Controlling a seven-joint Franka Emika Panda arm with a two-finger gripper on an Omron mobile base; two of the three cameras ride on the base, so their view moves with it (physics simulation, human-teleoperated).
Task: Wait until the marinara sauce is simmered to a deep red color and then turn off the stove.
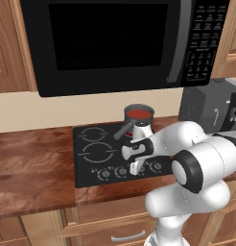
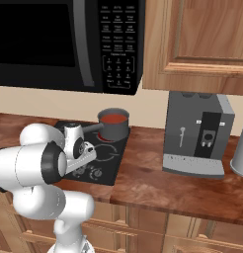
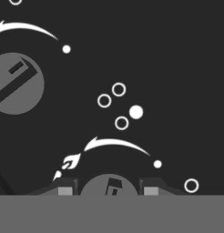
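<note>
At the front edge of the stove [image 1: 91, 158], my gripper [image 3: 109, 191] has its fingers apart around a knob [image 3: 111, 187]. The marinara sauce [image 1: 139, 114] sits at the back right corner. I fear turning the wrong knob would leave that burner on.

One stove [image 1: 91, 158] sits in the worktop [image 1: 29, 168], with one saucepan [image 1: 138, 117] on it holding one pool of sauce [image 1: 139, 114]. Two burner rings [image 1: 97, 152] are uncovered on its left side. Knobs: four in the front row [image 1: 122, 171] from the left base view, two [image 3: 17, 83] from the hand. Above hangs one microwave [image 1: 115, 38]. One coffee machine [image 2: 197, 133] stands to the right, and one grey vessel [image 2: 240, 153] beyond it.
</note>
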